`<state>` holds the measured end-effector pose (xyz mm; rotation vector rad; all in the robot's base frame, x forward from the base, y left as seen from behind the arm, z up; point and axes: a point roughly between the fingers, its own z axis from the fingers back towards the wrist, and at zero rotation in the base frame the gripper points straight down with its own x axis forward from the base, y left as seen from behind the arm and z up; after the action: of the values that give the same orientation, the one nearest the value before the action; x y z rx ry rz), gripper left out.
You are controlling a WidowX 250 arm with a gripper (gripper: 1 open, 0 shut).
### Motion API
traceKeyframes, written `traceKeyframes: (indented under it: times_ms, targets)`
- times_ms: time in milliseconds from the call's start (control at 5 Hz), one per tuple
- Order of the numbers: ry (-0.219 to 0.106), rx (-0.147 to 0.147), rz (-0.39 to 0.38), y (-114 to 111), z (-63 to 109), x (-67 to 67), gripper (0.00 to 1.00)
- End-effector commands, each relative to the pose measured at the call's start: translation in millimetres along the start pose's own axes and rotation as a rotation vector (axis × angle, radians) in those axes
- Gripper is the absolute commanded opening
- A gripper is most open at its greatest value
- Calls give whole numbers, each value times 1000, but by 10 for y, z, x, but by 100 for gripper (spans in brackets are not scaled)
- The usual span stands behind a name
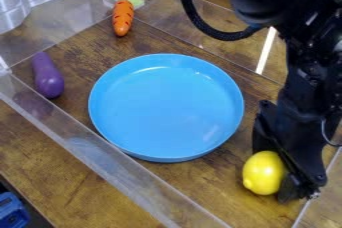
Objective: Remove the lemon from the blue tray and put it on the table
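Lemon (pixel 265 173) on table (pixel 160 187) beside blue tray (pixel 166 106) (outside rim); claw (pixel 287 177) over it, grip unclear.

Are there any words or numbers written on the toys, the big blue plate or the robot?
None: no word, number, label or sign can be read in this view.
The blue tray, lemon, carrot and eggplant are plain.
The black robot arm and claw show no readable marking.
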<state>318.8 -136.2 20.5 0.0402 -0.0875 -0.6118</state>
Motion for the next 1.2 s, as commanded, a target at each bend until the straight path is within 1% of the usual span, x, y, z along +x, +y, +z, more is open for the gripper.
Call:
traceKeyframes:
  times_ms: [0, 200, 400, 1000]
  targets:
    - [-59, 8, 35, 82, 217, 59, 0]
    - [-64, 3, 46, 76, 220, 57, 100]
    - [-70, -2, 59, 71, 244, 59, 0]
    - [-88, -17, 107, 37, 292, 59, 0]
